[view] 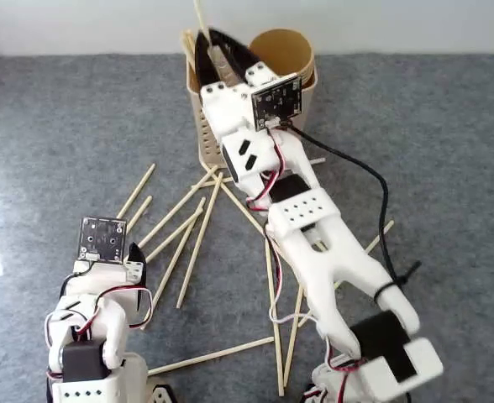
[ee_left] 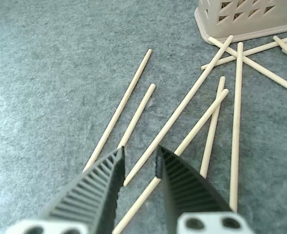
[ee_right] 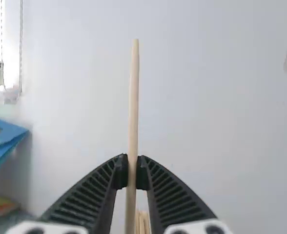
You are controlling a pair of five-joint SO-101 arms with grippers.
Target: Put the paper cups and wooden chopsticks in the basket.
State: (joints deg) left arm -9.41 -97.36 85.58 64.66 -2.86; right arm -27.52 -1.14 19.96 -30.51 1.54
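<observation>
so the right tool is clamped tight on one wooden chopstick, w/ most of the stick poking out past the tips. In the high view that tool sits right over the basket, w/ a paper cup sitting inside just beside it. My worry, imo: there's so much length beyond the tips that if it lets go at this angle the stick prob tips over the rim or bounces off the cup and lands back on the tabletop. The left tool has its jaws a bit apart w/ nothing gripped, low over the loose chopsticks. One runs right under the gap, and others lie close on both sides and cross farther ahead by the basket. Closing there could pinch two at once or flick a neighbour away. Also the right arm hangs over some of the sticks, so it could drag them around, idk.
</observation>
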